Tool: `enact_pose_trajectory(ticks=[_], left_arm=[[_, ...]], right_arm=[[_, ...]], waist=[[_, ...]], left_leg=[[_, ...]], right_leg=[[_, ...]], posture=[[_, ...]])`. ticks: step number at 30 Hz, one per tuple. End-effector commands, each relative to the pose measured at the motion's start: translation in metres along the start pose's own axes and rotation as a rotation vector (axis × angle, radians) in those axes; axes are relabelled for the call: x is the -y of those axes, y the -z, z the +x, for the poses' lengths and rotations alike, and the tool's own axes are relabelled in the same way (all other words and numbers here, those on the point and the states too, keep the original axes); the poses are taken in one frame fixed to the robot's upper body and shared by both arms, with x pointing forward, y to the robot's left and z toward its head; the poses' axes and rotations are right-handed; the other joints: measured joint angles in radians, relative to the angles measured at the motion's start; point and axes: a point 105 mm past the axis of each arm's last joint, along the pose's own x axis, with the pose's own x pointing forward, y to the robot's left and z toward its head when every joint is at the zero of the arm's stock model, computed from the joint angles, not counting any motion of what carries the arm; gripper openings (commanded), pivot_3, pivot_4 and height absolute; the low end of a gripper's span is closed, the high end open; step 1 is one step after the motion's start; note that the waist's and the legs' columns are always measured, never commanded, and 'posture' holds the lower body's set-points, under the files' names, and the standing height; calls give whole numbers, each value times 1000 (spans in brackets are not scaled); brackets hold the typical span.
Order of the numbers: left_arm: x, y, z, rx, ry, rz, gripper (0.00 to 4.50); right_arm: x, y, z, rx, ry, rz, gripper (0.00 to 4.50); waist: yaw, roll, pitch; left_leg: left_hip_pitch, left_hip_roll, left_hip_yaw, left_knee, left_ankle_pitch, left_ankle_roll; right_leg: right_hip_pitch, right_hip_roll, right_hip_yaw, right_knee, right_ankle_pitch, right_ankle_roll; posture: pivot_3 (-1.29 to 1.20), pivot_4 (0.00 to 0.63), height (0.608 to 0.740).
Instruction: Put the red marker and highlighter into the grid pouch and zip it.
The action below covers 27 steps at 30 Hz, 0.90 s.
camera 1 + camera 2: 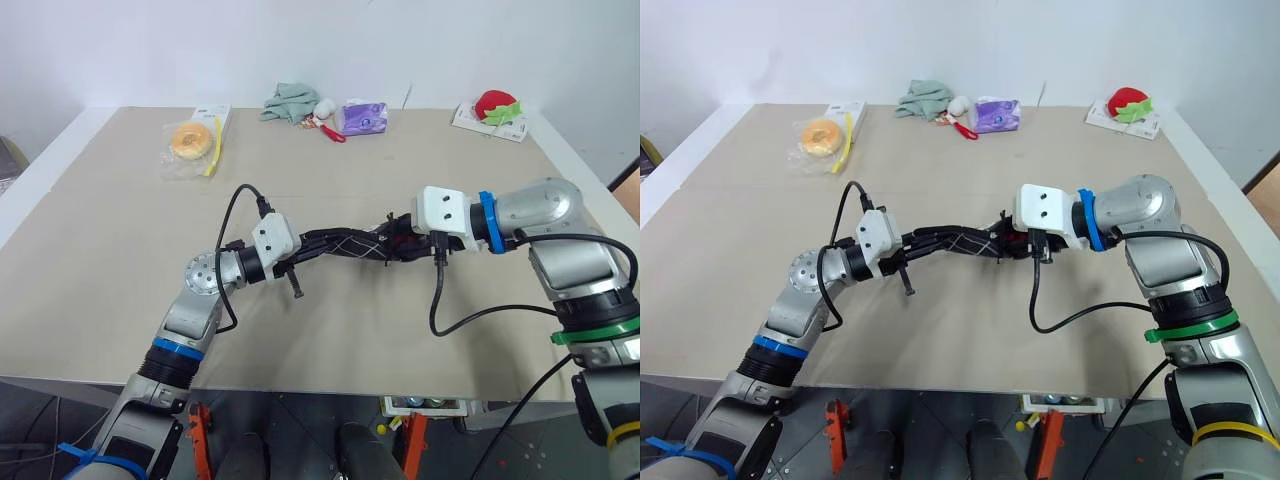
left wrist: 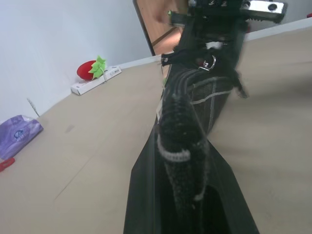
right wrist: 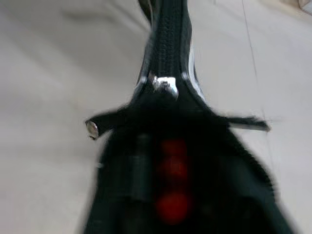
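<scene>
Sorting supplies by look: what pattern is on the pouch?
The pouch is black with white grid lines, clearest in the left eye view.

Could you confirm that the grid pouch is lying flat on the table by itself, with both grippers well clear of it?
Not quite. The grid pouch is not lying by itself: the left eye view shows it stretched between the two arms above the table, the left gripper shut on one end and the right gripper at the other end.
</scene>
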Motion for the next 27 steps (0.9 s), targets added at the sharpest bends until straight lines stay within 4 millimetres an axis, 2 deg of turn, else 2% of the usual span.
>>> enact_pose_trajectory(ticks=[1, 3, 6, 8, 11, 13, 17, 21, 27], left_arm=[[-10, -8, -7, 22, -45, 19, 0], [-12, -5, -13, 6, -55, 17, 0], [-13, -3, -18, -7, -64, 17, 0], [-14, -2, -20, -11, -69, 17, 0], [-14, -2, -21, -14, -70, 16, 0], [-13, -1, -22, -18, -66, 16, 0], [-12, -1, -20, -19, -51, 16, 0], [-13, -1, -19, -19, -45, 18, 0], [-12, -2, -19, -18, -43, 16, 0]], right_arm=[[13, -19, -33, 83, 104, 31, 3836], [22, -24, -52, 159, 199, 115, 4409], [40, -19, -74, 212, 392, 239, 4409], [54, 0, -83, 169, 561, 329, 4409], [72, 48, -92, 33, 879, 539, 4409], [70, 78, -91, -51, 1046, 696, 4409], [52, 110, -74, -125, 1282, 890, 4409], [42, 123, -67, -166, 1446, 985, 4409], [41, 130, -57, -212, 1502, 1013, 4409]], waist=[[1, 0, 0], [1, 0, 0], [1, 0, 0], [1, 0, 0], [-2, -2, -1], [-2, -2, -1], [-3, -2, -1], [-3, 0, -1], [-3, 0, -1]], left_leg=[[0, 0, 0, 0, 0, 0], [0, 0, 0, 0, 0, 0], [0, 0, 0, 0, 0, 0], [0, 0, 0, 0, 0, 0], [1, 0, 0, 0, 0, 0], [1, 1, 0, 1, 1, -1], [1, 0, 0, 0, 2, -1], [0, 0, 0, -1, 2, -1], [0, 0, 0, -1, 2, -1]], right_leg=[[0, 0, 0, 0, 0, 0], [0, 0, 0, 0, 0, 0], [0, 0, 0, 0, 0, 0], [0, 0, 0, 0, 0, 0], [0, 0, 0, 0, 0, 1], [0, 1, 0, 1, 1, 1], [-1, 1, 1, 2, 2, 0], [-2, 1, 1, 3, 2, 0], [-1, 1, 1, 3, 2, 0]], posture=[[0, 150, 740], [0, 150, 740], [0, 150, 740], [0, 150, 740], [0, 150, 740], [0, 150, 740], [0, 150, 740], [0, 150, 740], [0, 150, 740]])
